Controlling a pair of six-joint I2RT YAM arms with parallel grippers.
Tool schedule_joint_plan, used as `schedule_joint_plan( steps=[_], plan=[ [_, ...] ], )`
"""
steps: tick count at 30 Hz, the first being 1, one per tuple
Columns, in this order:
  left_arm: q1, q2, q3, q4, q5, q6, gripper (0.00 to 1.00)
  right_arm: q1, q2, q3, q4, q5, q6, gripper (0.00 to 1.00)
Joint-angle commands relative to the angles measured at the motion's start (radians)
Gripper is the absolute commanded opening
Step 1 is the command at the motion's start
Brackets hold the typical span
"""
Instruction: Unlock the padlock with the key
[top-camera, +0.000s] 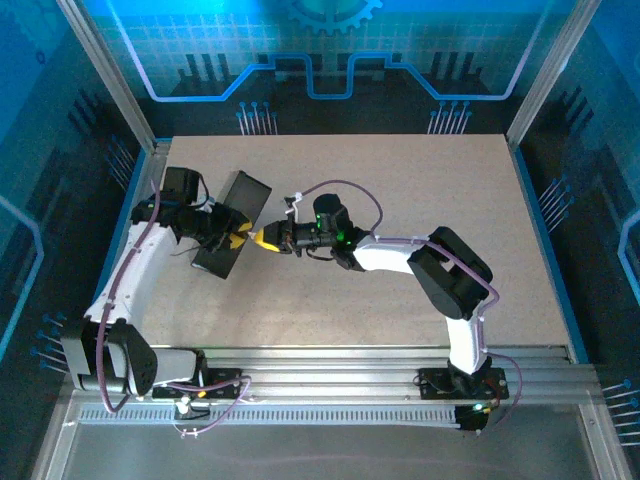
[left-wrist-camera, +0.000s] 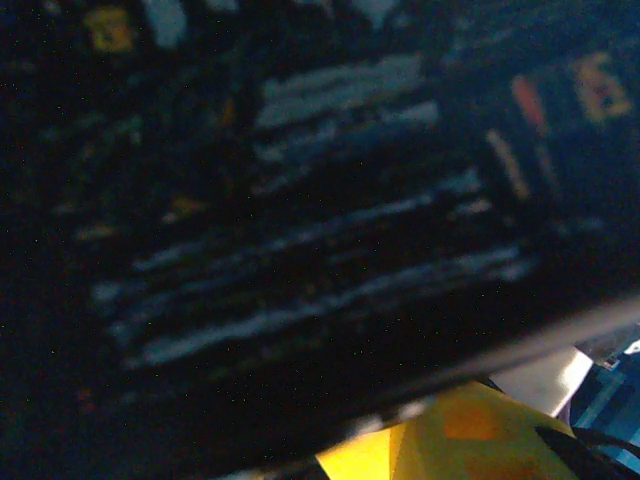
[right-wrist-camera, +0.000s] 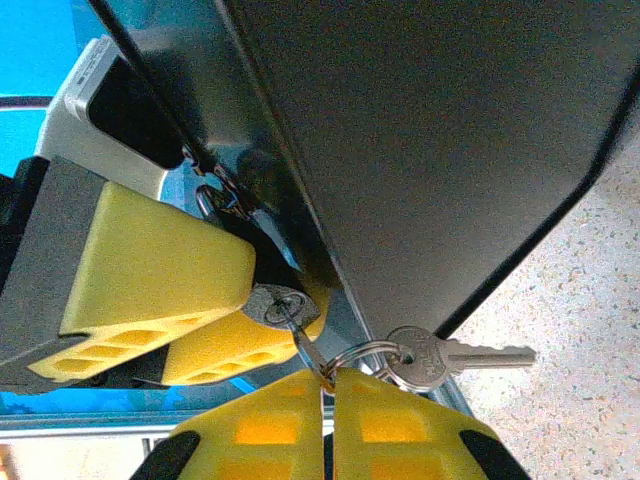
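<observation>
In the right wrist view the padlock (right-wrist-camera: 277, 303) shows its round keyhole face, clamped between the yellow fingers (right-wrist-camera: 150, 270) of my left gripper (top-camera: 237, 238). Its thin shackle (right-wrist-camera: 213, 203) hooks into the latch of the dark box (right-wrist-camera: 420, 150). The key (right-wrist-camera: 308, 348) is in the keyhole, its blade slanting down to my right gripper (right-wrist-camera: 328, 378), which is shut on the key's head. A ring (right-wrist-camera: 355, 352) on that key carries a second key (right-wrist-camera: 440, 357) that hangs free to the right. From above, the right gripper (top-camera: 268, 238) meets the left one tip to tip at the box (top-camera: 232, 222).
The box is held up above the speckled table (top-camera: 400, 200), left of centre. Its blurred painted lid (left-wrist-camera: 300, 220) is close in front of the left wrist camera, with a yellow finger (left-wrist-camera: 470, 440) at the bottom. Metal frame rails (top-camera: 400, 365) run along the near edge.
</observation>
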Motion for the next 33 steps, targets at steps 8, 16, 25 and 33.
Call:
schedule_joint_plan(
  steps=[8, 16, 25, 33],
  plan=[
    [-0.051, -0.016, -0.060, -0.007, 0.159, 0.010, 0.00, 0.050, -0.034, -0.017, 0.217, 0.010, -0.278, 0.06],
    [-0.052, -0.007, -0.049, -0.011, 0.159, 0.022, 0.00, 0.046, -0.095, -0.034, 0.116, -0.028, -0.460, 0.00],
    [-0.059, -0.007, -0.074, 0.001, 0.165, 0.019, 0.00, 0.102, -0.202, 0.087, -0.339, 0.011, -0.855, 0.00],
    [-0.072, -0.003, -0.069, 0.010, 0.194, 0.039, 0.00, 0.028, -0.041, 0.128, 0.081, -0.202, -0.344, 0.00]
  ],
)
